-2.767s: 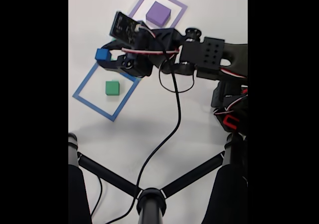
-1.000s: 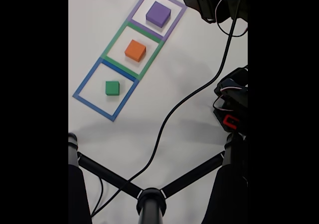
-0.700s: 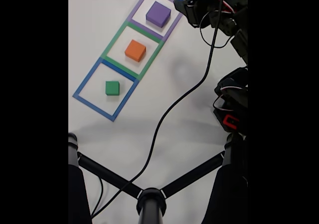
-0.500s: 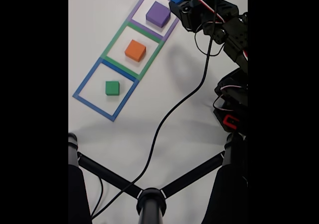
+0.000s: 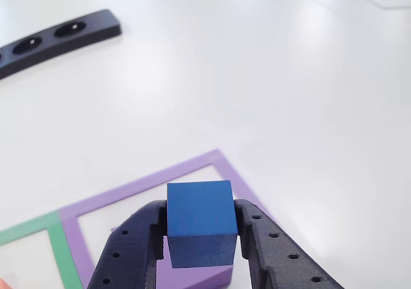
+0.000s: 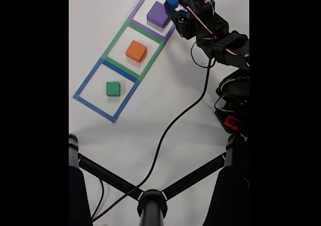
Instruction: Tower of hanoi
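My end effector [image 5: 201, 237] grips the blue cube [image 5: 200, 221] between both fingers, raised over the purple block [image 6: 158, 14] near the table's far edge.

You're over a white table [image 6: 165, 85]: far to near in the fixed view, purple block [image 6: 158, 15], orange block [image 6: 136, 50], green block [image 6: 113, 89], each inside a tape outline [image 6: 83, 87].

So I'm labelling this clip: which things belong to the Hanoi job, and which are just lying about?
Job: blue cube held in the gripper, purple block, orange block, green block.
Lying about: black bar with holes, loose black cable, tape outlines.
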You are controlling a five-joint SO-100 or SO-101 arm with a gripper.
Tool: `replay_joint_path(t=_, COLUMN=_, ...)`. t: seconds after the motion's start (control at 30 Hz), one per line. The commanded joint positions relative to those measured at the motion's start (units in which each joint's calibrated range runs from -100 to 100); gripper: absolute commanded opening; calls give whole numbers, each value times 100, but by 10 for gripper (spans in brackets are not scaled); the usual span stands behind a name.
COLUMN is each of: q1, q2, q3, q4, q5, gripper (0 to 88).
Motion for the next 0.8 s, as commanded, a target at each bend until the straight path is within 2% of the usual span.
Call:
replay_joint_path(t=0.0, q1=-94, q2=767, q3=-207, q4=-978, q5=59, gripper=7)
replay_joint_path(t=0.4, q1=-109, q2=2537, q3=-1070, q4=-1990, q5=59, gripper=7)
replay_joint_path(t=0.77, q1=-201, q2=3242, q3=-1161, q4=-2638, q5=59, gripper=9)
